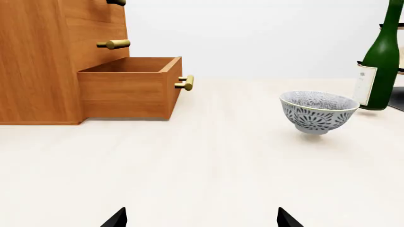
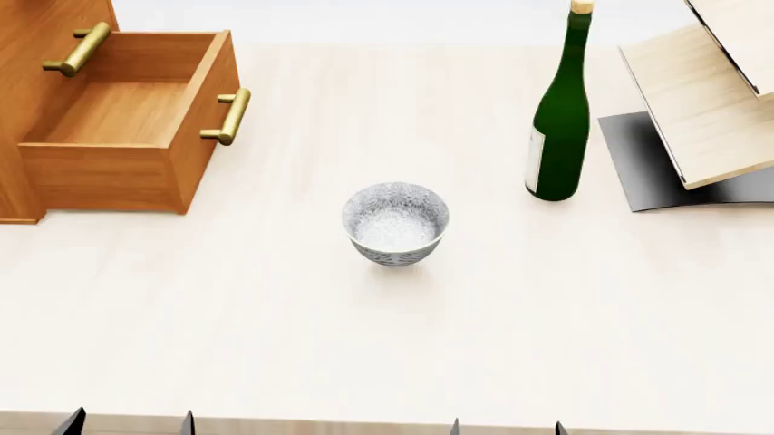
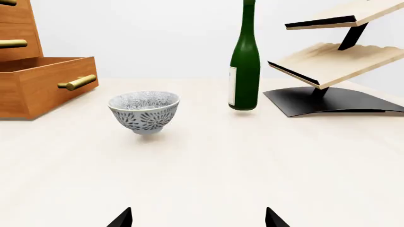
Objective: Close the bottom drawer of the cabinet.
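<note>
The cabinet (image 2: 24, 54) stands at the table's far left, orange-brown wood with brass bar handles. Its bottom drawer (image 2: 121, 136) is pulled out and empty, its brass handle (image 2: 228, 116) on the front facing right. The left wrist view shows the same drawer (image 1: 126, 87) sticking out of the cabinet (image 1: 38, 61); the right wrist view has it (image 3: 44, 85) at the edge. My left gripper (image 2: 127, 424) and right gripper (image 2: 506, 428) sit at the table's near edge, both open and empty, far from the drawer. Only the black fingertips (image 1: 117, 218) (image 3: 123, 218) show.
A patterned grey-white bowl (image 2: 396, 223) stands mid-table. A green wine bottle (image 2: 560, 118) stands at the back right, beside a pale slanted wooden rack (image 2: 701, 100) on a black base. The pale tabletop (image 2: 387, 344) stretches bare between the grippers and the bowl.
</note>
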You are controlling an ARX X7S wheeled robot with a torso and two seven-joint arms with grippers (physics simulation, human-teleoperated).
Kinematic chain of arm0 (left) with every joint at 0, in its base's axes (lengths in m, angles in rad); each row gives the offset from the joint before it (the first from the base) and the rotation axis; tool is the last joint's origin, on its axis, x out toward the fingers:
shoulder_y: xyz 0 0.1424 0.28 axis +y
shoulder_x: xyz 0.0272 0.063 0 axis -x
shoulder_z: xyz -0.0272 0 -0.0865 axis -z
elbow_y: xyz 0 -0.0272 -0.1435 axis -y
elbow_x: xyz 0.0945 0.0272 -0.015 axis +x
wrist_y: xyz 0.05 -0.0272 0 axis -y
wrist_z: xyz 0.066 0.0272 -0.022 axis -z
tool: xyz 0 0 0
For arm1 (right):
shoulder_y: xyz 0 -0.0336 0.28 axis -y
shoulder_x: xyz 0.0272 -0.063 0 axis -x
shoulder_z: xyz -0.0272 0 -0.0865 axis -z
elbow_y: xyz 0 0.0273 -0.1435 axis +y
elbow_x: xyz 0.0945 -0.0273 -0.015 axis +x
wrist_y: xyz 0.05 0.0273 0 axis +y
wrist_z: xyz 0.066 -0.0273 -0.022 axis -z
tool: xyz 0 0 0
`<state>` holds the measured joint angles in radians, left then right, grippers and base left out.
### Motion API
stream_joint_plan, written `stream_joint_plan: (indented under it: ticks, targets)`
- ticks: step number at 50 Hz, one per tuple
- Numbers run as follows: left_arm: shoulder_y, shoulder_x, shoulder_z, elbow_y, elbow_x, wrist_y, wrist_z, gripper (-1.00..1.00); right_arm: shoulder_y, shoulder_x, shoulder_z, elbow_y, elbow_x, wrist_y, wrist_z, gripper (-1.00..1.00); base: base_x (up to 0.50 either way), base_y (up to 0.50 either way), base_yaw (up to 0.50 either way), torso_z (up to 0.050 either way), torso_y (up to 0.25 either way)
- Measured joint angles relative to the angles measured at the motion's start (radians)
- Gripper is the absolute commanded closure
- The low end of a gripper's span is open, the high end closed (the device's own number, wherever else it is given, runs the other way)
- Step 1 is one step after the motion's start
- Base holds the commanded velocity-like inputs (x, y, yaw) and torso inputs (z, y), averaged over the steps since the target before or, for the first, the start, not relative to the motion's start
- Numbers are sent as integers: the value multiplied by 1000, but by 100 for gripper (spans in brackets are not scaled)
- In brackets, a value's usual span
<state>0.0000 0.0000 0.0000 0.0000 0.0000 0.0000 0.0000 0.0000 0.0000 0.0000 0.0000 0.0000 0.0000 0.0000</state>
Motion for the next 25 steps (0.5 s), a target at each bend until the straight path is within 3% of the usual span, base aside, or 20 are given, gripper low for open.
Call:
stream_joint_plan:
  ticks: [25]
  targets:
    - [-31, -60, 37, 36, 13, -25, -94, -100, 31, 68, -55, -136, -34, 137, 70, -100, 0, 0, 0, 0, 0]
